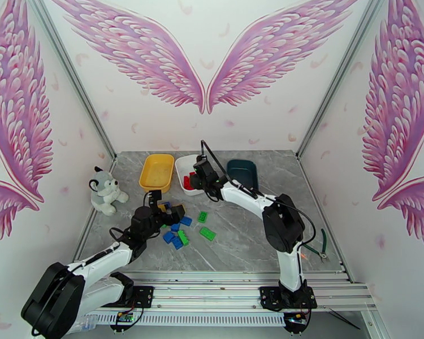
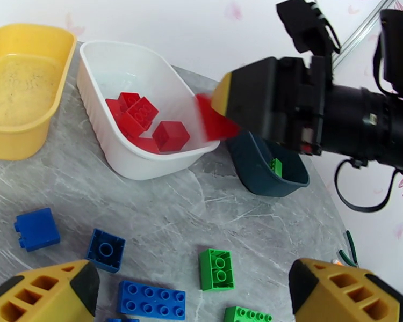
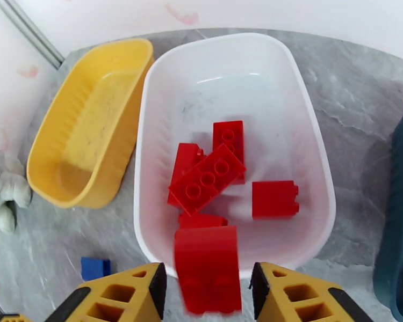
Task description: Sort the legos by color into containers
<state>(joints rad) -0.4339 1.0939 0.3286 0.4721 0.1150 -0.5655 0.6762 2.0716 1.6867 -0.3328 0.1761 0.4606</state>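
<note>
My right gripper (image 3: 207,296) hangs over the near rim of the white tray (image 3: 148,156), jaws apart. A blurred red lego (image 3: 207,269) is loose between its fingers, touching neither. Several red legos (image 3: 207,178) lie in that tray. The yellow tray (image 3: 94,119) stands left of it, and the teal tray (image 2: 266,178) to the right holds a green lego (image 2: 276,166). My left gripper (image 2: 193,296) is wide open, holding nothing, above the blue legos (image 2: 36,228) and green legos (image 2: 216,269) on the table. From above, the left gripper (image 1: 167,213) is over the pile and the right gripper (image 1: 196,179) is at the white tray.
A plush husky (image 1: 104,191) sits at the table's left edge beside the yellow tray (image 1: 157,170). A green-handled tool (image 1: 322,244) lies near the right edge. Side walls close in on the grey marble table (image 1: 240,238).
</note>
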